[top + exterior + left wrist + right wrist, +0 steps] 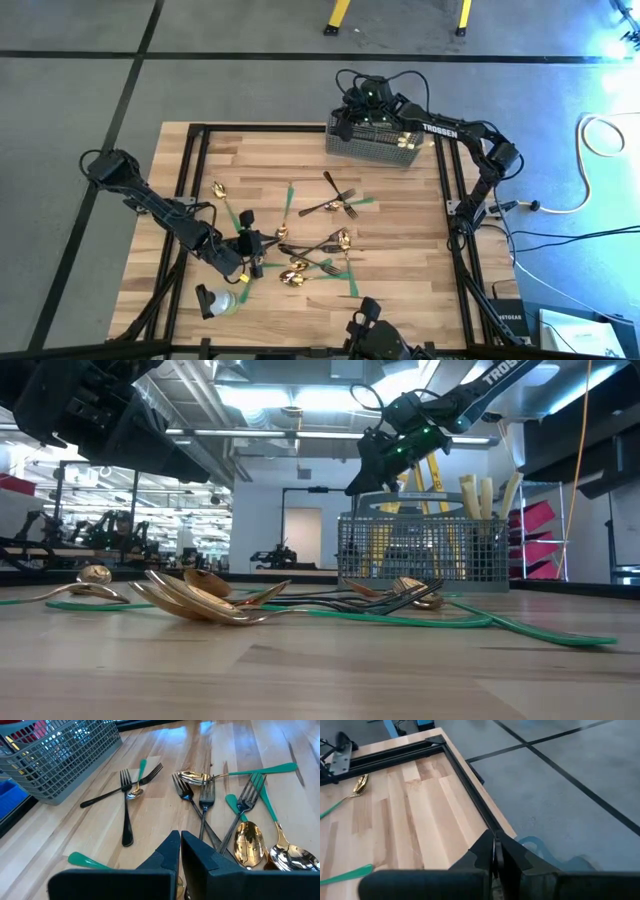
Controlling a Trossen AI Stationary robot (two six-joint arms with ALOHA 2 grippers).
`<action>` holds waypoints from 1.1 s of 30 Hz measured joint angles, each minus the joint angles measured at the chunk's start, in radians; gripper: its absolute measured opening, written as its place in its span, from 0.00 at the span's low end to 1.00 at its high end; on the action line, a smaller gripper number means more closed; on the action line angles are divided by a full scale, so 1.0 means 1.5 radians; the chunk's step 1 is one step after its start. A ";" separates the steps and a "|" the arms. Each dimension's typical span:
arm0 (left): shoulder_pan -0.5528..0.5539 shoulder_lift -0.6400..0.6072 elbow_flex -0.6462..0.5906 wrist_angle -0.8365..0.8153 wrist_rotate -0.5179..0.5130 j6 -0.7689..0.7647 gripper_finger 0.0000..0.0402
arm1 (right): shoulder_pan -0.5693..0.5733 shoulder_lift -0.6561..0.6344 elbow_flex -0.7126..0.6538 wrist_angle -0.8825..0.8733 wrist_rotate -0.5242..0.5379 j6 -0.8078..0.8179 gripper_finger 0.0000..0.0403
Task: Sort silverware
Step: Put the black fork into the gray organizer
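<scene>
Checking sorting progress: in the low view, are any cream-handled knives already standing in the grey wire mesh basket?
Yes: the low view shows cream-handled knives standing upright inside the grey wire mesh basket, their handles sticking up above its rim.

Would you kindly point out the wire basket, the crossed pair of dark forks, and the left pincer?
Wire basket (375, 143): high view, on its mesh wall.
Crossed dark forks (125, 800): left wrist view, near where the handles cross.
Left pincer (180, 851): left wrist view, between its shut fingertips.

Pale wooden table (400, 250) with scattered gold spoons (293, 278), dark forks (335, 200), green spoon handles (352, 283), grey mesh basket (375, 140).
</scene>
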 joint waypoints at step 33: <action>0.000 0.000 0.000 0.001 0.000 0.002 0.00 | 0.001 -0.001 0.001 -0.071 -0.056 -0.028 0.00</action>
